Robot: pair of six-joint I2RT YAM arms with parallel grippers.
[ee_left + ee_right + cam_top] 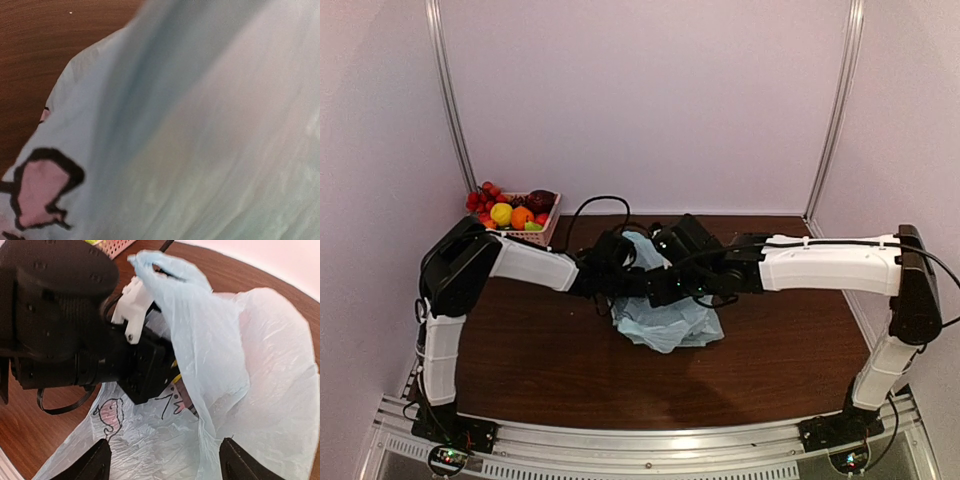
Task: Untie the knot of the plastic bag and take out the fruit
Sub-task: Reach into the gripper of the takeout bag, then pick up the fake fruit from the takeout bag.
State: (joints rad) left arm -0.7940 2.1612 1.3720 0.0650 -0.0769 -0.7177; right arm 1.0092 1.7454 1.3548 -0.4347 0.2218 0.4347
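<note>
The bag (260,365) is thin, limp and slippery; pinch its loop (155,262). Right gripper (165,442) is spread above the bag; I cannot tell the left gripper fingers' state.

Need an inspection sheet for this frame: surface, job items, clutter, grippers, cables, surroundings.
Surface: brown wooden table, no spills seen.
Job's things: plastic bag crumpled at mid-table; knot not made out; fruit heaped in a pink basket at the back left; bag's contents cannot be told.
Clutter: nothing seen.
Grippers: left gripper buried in the bag's folds, plastic draped over it, fingers' state cannot be told; right gripper open above the bag, holding nothing.
Cables: black cable looping behind the left wrist; another cable runs along the right arm.
Surroundings: plain white walls, metal corner rails.
</note>
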